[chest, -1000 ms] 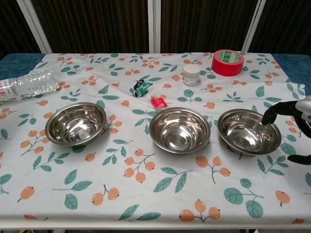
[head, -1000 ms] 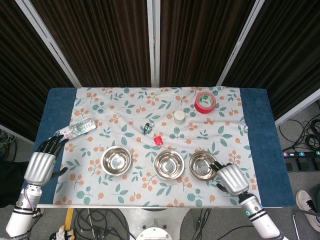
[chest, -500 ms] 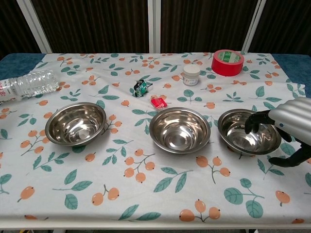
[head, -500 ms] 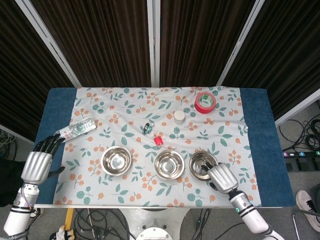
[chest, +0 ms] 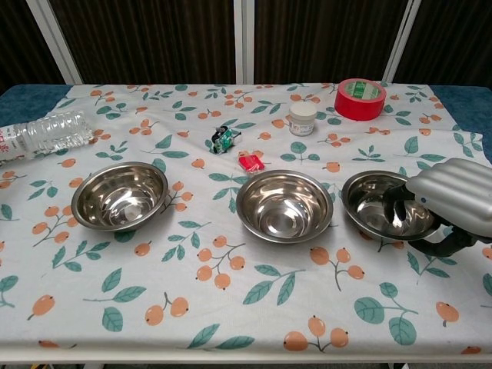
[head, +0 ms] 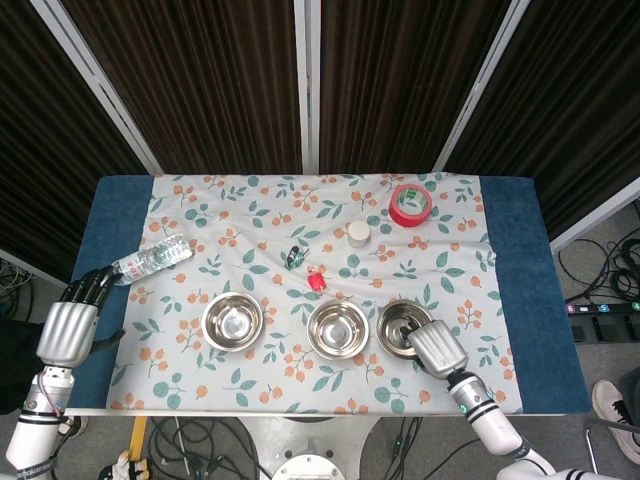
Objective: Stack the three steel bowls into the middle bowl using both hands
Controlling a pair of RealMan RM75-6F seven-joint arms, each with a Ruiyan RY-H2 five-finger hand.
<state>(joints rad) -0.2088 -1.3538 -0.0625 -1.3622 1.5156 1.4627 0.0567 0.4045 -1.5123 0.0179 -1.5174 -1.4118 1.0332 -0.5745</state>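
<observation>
From the head view, the right hand [head: 432, 349] is covering the near edge of the right bowl [head: 400, 327], with dark fingers reaching inside it. I cannot tell from here if the rim is really held. The middle bowl [head: 337, 329] is standing just beside this hand, on its left, and the left bowl [head: 232, 321] is further on that side. The left hand [head: 66, 328] is hovering well apart from all bowls, over the table edge, holding nothing, fingers stretched toward a bottle [head: 152, 256].

From the chest view, the right hand [chest: 450, 207] is lying over the rim of the right bowl [chest: 374, 211]; the fingers [chest: 398, 207] are inside and the thumb is below the rim outside, so it seems to be gripping, but contact is not clear. I judge the first step is in hand: taking this bowl. Next it needs a firm pinch, a lift, then a move left over the middle bowl [chest: 284, 204]. The left bowl [chest: 120, 194] is waiting. A red block [chest: 250, 162], a jar [chest: 302, 119], a tape [chest: 360, 98] and a clip [chest: 223, 139] are lying beyond the bowls, not in the path.
</observation>
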